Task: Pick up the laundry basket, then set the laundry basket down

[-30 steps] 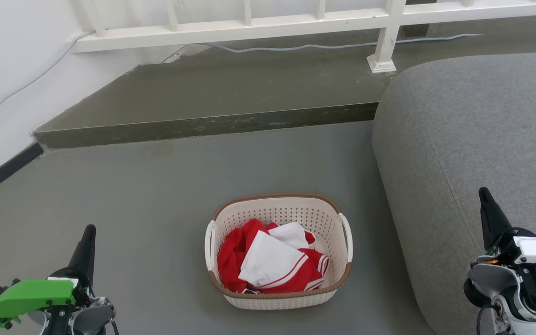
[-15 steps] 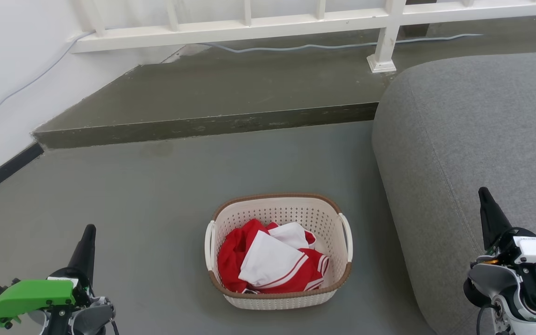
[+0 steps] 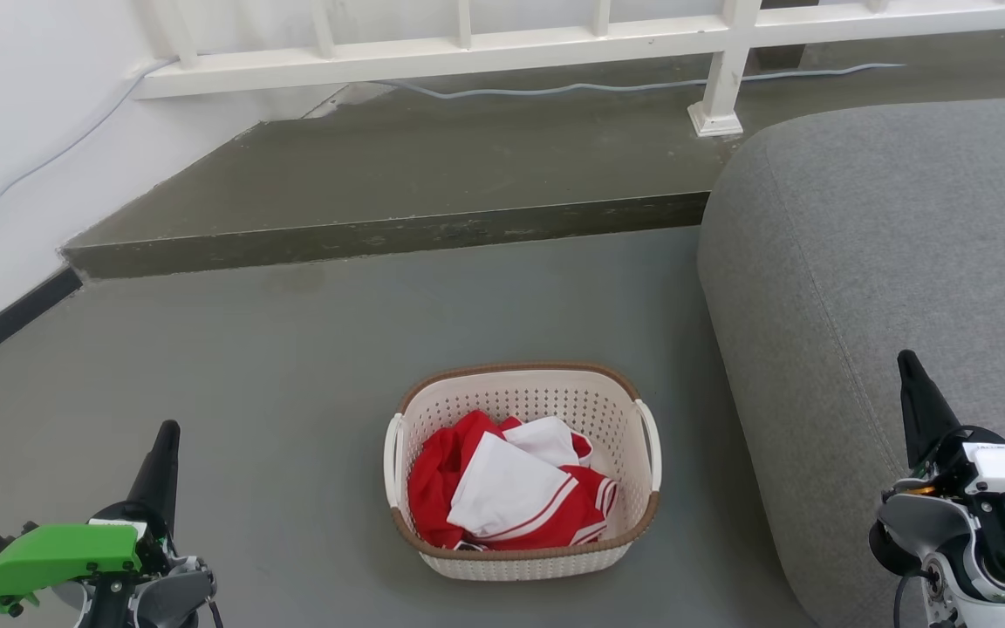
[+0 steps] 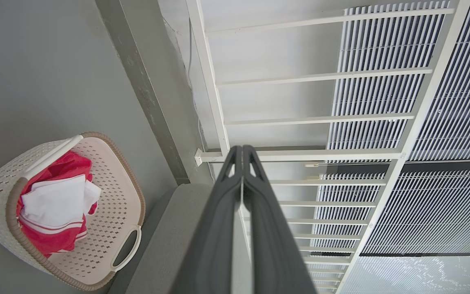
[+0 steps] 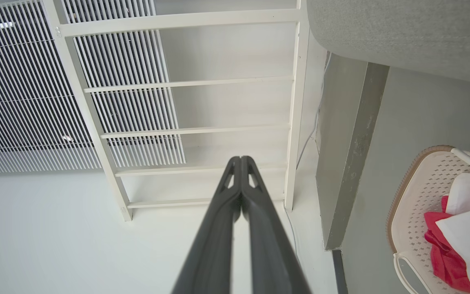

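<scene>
The laundry basket (image 3: 527, 385) stands on the grey floor, cream-white and perforated with a brown rim, a white handle on each side and red and white clothes inside. It also lies at the lower left of the left wrist view (image 4: 112, 212) and at the right edge of the right wrist view (image 5: 412, 204). My left gripper (image 3: 168, 429) is shut and empty, well to the basket's left, fingers together in its own view (image 4: 242, 149). Over the sofa edge to the basket's right, my right gripper (image 3: 905, 358) is shut and empty too, tips meeting in the wrist view (image 5: 240, 159).
A grey sofa (image 3: 886, 262) rises close on the basket's right. A raised dark step (image 3: 398, 235) crosses behind the basket, with a white railing (image 3: 502, 44) and a cable beyond it. A white wall (image 3: 14, 131) with a dark skirting runs along the left.
</scene>
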Motion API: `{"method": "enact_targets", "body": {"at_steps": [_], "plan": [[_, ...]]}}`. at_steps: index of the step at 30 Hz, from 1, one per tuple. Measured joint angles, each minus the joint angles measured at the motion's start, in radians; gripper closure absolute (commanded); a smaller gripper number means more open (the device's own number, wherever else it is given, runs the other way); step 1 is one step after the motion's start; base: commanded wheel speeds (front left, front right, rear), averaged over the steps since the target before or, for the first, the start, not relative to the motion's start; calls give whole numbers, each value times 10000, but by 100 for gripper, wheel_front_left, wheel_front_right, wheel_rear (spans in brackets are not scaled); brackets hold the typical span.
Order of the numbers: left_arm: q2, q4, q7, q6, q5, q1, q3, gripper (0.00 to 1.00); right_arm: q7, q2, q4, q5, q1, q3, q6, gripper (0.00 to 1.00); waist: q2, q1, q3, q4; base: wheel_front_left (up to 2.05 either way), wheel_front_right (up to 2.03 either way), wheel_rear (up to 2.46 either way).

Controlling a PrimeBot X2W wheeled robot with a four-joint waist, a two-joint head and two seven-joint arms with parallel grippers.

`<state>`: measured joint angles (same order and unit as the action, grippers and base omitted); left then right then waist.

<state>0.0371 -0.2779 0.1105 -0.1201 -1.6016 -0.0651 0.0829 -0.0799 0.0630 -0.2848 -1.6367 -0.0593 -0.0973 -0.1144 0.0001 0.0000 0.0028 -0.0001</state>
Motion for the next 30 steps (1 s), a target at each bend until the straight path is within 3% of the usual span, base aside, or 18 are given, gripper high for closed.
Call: {"method": "enact_targets", "body": {"at_steps": [30], "plan": [[-2, 4, 0, -2, 0, -1, 0, 100, -2, -6, 29, 2, -1, -19, 0, 100, 0, 0, 1, 0, 0, 0, 0]]}}
